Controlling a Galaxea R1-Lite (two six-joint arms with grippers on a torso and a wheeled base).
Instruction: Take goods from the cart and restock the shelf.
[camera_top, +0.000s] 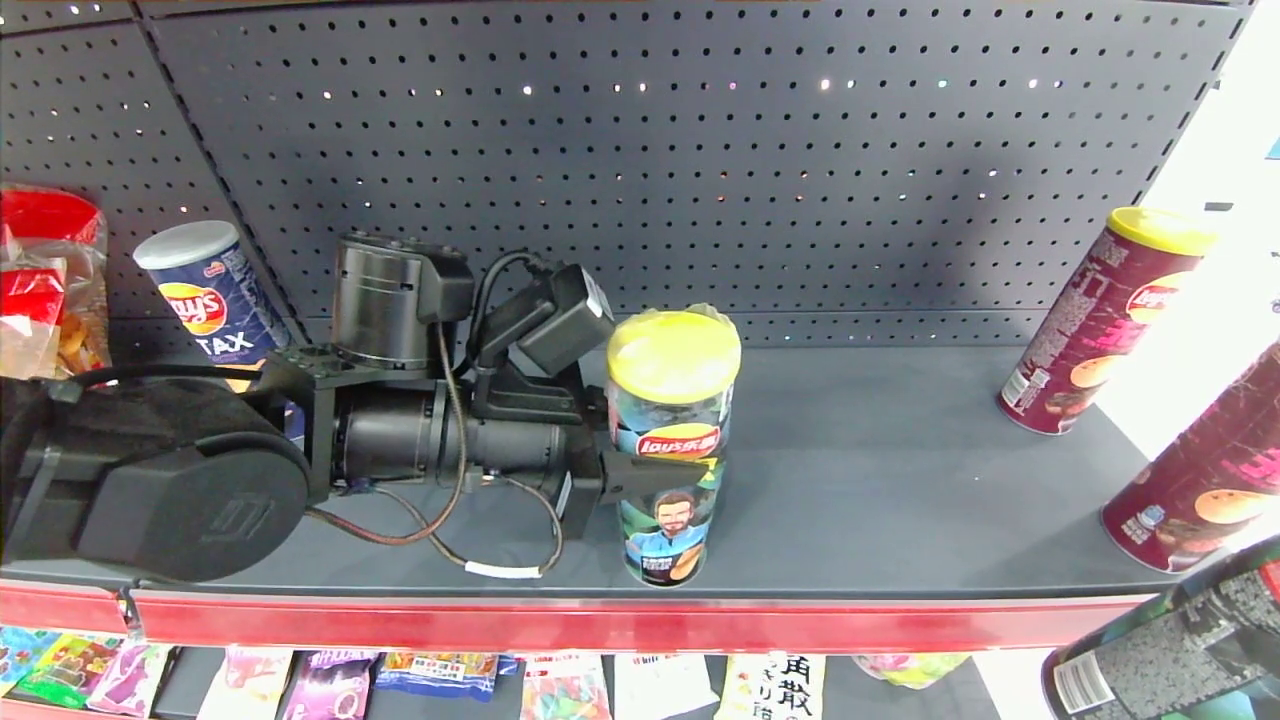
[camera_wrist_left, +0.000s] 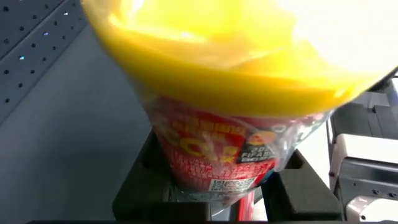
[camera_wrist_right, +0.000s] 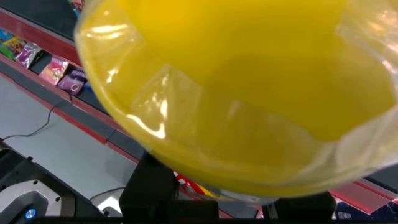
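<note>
A chip can with a yellow lid (camera_top: 672, 440) stands upright on the grey shelf (camera_top: 880, 480), close to its front edge. My left gripper (camera_top: 650, 482) is shut on the can's middle, reaching in from the left. In the left wrist view the can (camera_wrist_left: 217, 149) sits between the two dark fingers (camera_wrist_left: 140, 190) of the left gripper (camera_wrist_left: 224, 196). In the right wrist view a second yellow-lidded can (camera_wrist_right: 249, 81) is held by my right gripper (camera_wrist_right: 227, 202), over a floor and a lower shelf edge. A dark can (camera_top: 1165, 645) lies tilted at the head view's lower right corner.
Two maroon cans lean at the shelf's right end, one (camera_top: 1100, 320) farther back and one (camera_top: 1200, 470) nearer. A blue can (camera_top: 205, 295) and a red snack bag (camera_top: 40, 280) stand at the left. A pegboard wall (camera_top: 700, 150) backs the shelf. Snack packs (camera_top: 560, 685) hang below.
</note>
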